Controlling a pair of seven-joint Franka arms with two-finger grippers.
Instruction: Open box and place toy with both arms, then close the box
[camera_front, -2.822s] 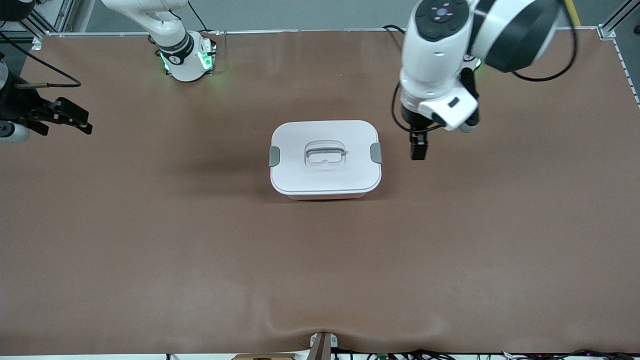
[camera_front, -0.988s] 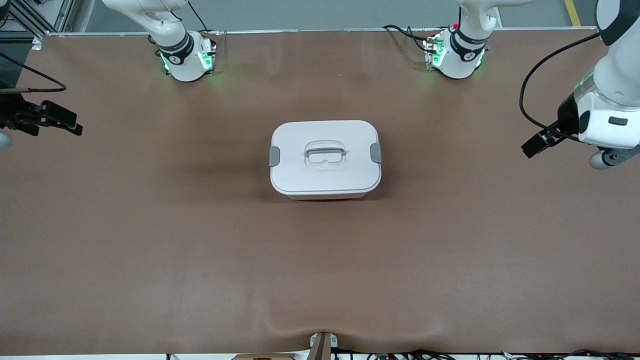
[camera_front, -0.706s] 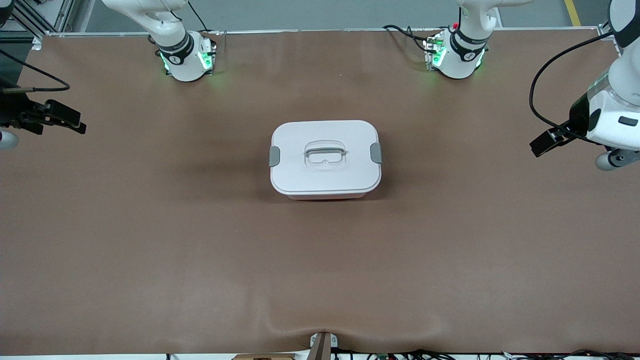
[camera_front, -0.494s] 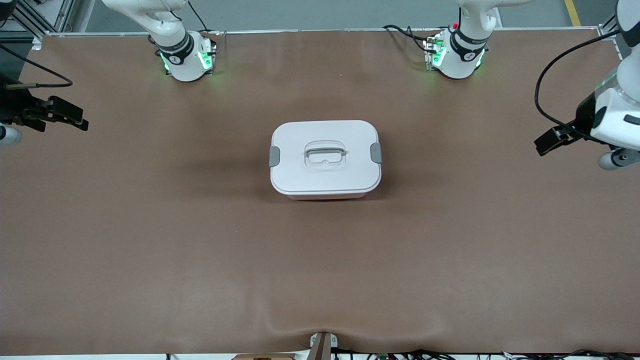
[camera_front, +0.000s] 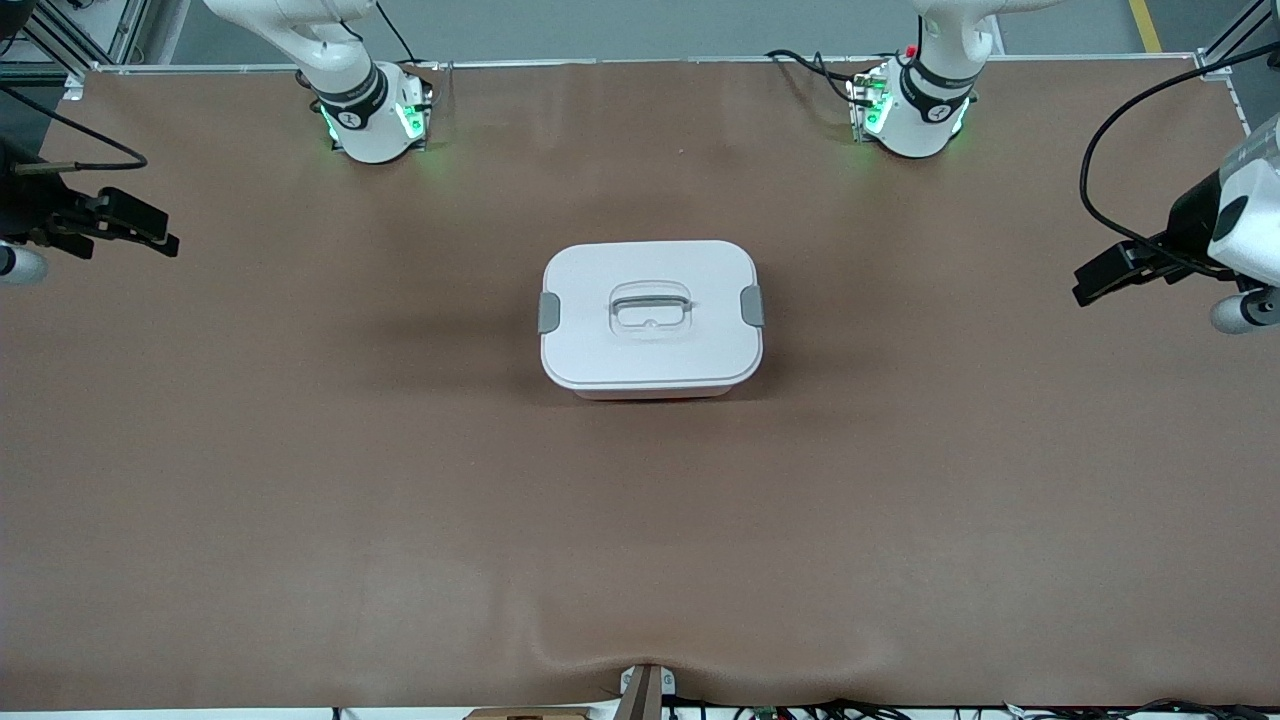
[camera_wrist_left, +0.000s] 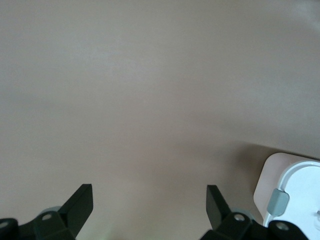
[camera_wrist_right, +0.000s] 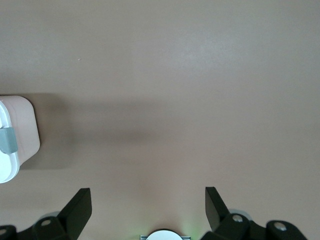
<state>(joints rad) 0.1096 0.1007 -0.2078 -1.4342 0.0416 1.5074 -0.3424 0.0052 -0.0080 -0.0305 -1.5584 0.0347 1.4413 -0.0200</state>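
Observation:
The box (camera_front: 650, 318) stands shut at the middle of the table, white lid on, both grey side clips (camera_front: 549, 312) down, recessed handle (camera_front: 651, 305) in the centre. Its corner shows in the left wrist view (camera_wrist_left: 292, 195) and in the right wrist view (camera_wrist_right: 15, 137). The toy is out of view. My left gripper (camera_front: 1098, 277) hangs open and empty over the table at the left arm's end, well away from the box. My right gripper (camera_front: 150, 235) hangs open and empty over the table's edge at the right arm's end.
The brown table mat (camera_front: 640, 520) is bare around the box. The two arm bases (camera_front: 370, 115) (camera_front: 915, 110) stand along the table's edge farthest from the front camera. A small bracket (camera_front: 645, 685) sits at the table's nearest edge.
The left arm has swung from beside the box's clip out to its own end of the table and kept drifting outward. The right gripper shifted only slightly. The box has not moved.

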